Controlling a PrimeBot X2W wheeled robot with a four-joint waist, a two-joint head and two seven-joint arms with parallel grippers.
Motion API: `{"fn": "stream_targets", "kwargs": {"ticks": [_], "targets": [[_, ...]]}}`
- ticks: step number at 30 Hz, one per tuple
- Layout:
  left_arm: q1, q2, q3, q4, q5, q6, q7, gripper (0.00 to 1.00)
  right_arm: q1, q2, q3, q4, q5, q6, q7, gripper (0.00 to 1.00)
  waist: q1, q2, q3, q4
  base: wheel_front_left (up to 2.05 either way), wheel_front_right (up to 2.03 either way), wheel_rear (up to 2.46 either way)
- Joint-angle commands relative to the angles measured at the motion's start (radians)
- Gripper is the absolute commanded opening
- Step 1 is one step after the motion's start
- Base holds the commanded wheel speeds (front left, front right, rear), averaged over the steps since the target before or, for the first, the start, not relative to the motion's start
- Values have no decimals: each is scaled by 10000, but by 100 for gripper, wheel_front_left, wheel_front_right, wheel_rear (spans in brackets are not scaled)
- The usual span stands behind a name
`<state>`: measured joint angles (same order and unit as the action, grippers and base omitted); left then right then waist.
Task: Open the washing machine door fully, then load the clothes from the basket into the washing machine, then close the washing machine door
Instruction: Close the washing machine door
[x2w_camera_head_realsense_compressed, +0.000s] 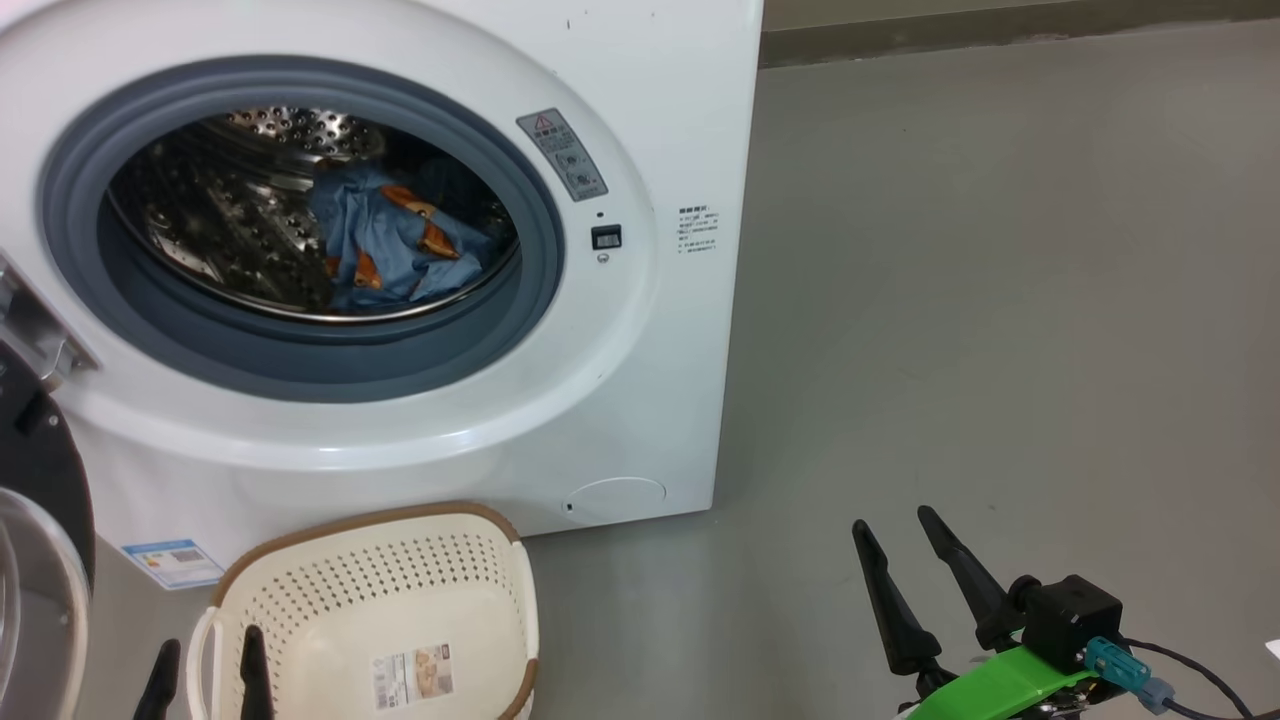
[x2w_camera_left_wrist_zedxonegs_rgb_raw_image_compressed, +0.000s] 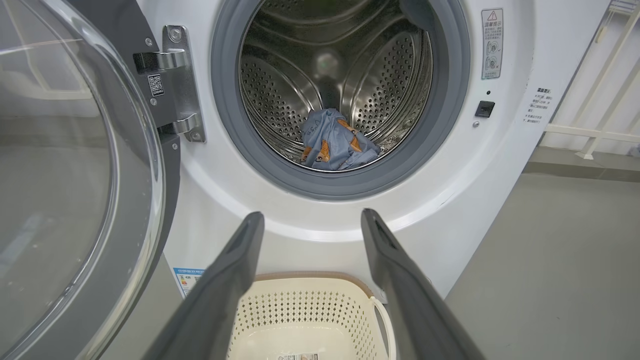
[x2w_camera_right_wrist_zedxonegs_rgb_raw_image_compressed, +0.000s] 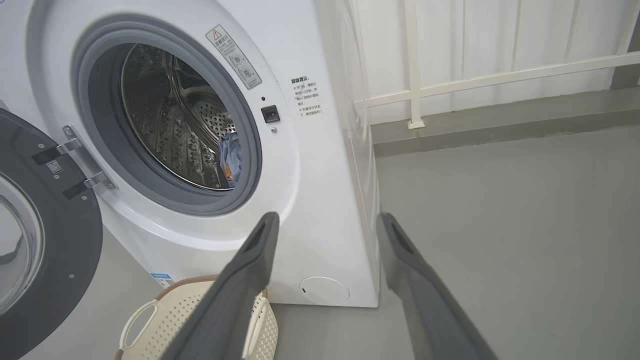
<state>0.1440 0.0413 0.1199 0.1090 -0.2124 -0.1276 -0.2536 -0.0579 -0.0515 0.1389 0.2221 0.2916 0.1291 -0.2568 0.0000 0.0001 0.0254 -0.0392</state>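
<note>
The washing machine (x2w_camera_head_realsense_compressed: 640, 120) stands with its door (x2w_camera_left_wrist_zedxonegs_rgb_raw_image_compressed: 75, 190) swung wide open to the left on a steel hinge. Light blue clothes (x2w_camera_head_realsense_compressed: 395, 245) with orange figures lie in the steel drum, low at its front. The cream basket (x2w_camera_head_realsense_compressed: 380, 610) sits on the floor before the machine, only a paper label on its floor. My left gripper (x2w_camera_head_realsense_compressed: 205, 665) is open, its dark fingers at the basket's left handle. My right gripper (x2w_camera_head_realsense_compressed: 895, 530) is open over bare floor to the right of the machine. In the left wrist view the left gripper (x2w_camera_left_wrist_zedxonegs_rgb_raw_image_compressed: 310, 220) points at the drum opening above the basket (x2w_camera_left_wrist_zedxonegs_rgb_raw_image_compressed: 310, 310).
Grey floor (x2w_camera_head_realsense_compressed: 1000, 300) spreads to the right of the machine. A white railing (x2w_camera_right_wrist_zedxonegs_rgb_raw_image_compressed: 450, 85) and a wall stand behind it. A round white flap (x2w_camera_head_realsense_compressed: 615, 497) and a blue label (x2w_camera_head_realsense_compressed: 172, 562) sit low on the machine's front.
</note>
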Motion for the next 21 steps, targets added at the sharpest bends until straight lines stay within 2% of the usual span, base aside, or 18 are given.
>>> {"fn": "stream_targets", "kwargs": {"ticks": [1, 14, 21], "targets": [[-136, 94, 311, -211, 118, -31, -82, 100, -114, 13, 226, -223, -73, 16, -49, 100, 0, -1, 9, -1, -121, 121, 0], [-224, 92, 360, -413, 73, -31, -82, 100, -137, 13, 174, -215, -80, 16, -49, 100, 0, -1, 2, 6, -181, 182, -1], [-244, 102, 167, -622, -26, -31, -82, 100, -132, 13, 146, -270, -136, 16, -49, 100, 0, -1, 1, -4, -104, 104, 0]]}}
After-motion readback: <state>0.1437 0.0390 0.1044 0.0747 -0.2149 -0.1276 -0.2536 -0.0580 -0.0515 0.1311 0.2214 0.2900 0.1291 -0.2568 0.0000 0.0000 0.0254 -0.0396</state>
